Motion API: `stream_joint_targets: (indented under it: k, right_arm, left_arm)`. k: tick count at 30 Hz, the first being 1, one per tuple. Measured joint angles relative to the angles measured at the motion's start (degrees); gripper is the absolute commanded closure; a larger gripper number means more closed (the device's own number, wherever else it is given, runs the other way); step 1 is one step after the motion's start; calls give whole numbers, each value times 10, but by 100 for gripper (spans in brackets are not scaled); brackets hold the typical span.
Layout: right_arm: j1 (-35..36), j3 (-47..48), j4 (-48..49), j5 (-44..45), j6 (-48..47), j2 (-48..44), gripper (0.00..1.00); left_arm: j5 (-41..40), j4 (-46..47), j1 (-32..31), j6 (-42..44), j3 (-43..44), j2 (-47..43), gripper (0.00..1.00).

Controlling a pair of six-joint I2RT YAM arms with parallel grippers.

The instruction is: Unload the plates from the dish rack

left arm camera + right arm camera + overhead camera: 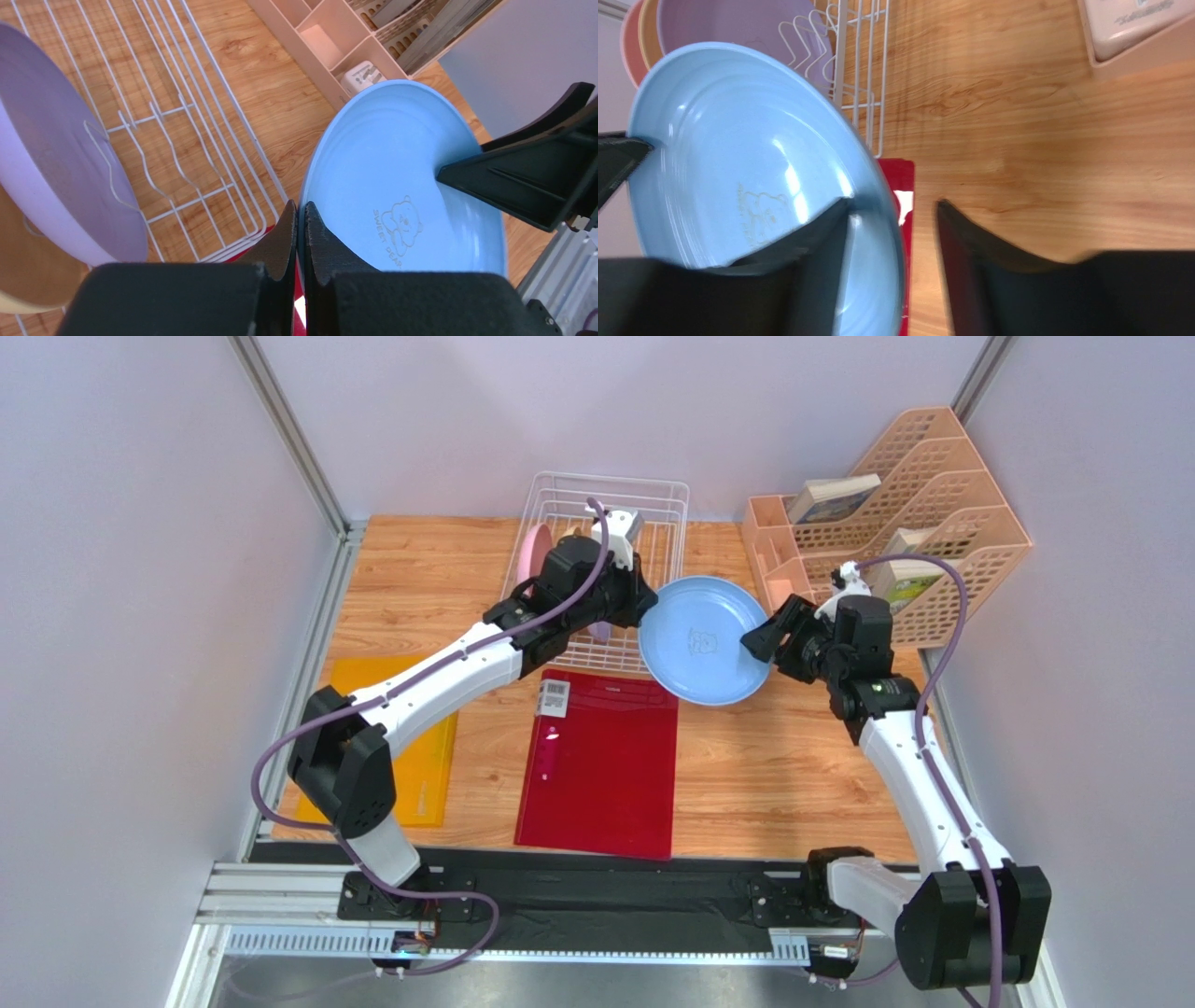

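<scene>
1 plate, the light blue plate, is hanging tilted in the air just off the right front corner of the dish rack, over the wooden table and a corner of a red mat. 3 others are standing in the rack: the lilac plate, the tan-yellow plate and the pink plate. The left gripper is pinching the blue rim, jaws clamped tight on it. The right gripper is straddling the opposite rim with its jaws spread, 1 finger lying over the face and the other standing clear behind. This is looking like a handover. The right jaws should be closing squarely and deep on the rim before the left is letting go, or the plate is risking a drop.
</scene>
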Motion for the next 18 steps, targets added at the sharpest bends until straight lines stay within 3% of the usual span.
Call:
stream_joint_targets:
  k: [1, 3, 5, 6, 8, 9, 13, 18]
  right_arm:
    - [0, -1, 3, -5, -2, 3, 100]
    - [-2, -4, 6, -18, 4, 7, 100]
    - [-8, -6, 13, -39, 13, 4, 100]
    - [-11, -6, 17, -40, 13, 2, 100]
    - [-16, -10, 13, -35, 12, -5, 100]
    - [-24, -14, 5, -32, 10, -9, 100]
    - [-70, -21, -51, 7, 2, -37, 100]
    - [-93, -33, -117, 61, -8, -67, 100]
  left_arm:
    - [3, 5, 0, -2, 0, 2, 100]
    - [3, 8, 2, -3, 0, 5, 100]
    - [-4, 4, 10, -4, -2, 12, 74]
    - [-3, 5, 13, -5, -3, 17, 47]
    - [0, 6, 13, -8, -3, 23, 36]
    - [1, 8, 10, -11, -3, 23, 20]
    - [-4, 12, 5, -6, -3, 23, 2]
    - [-25, 9, 6, 14, -3, 23, 0]
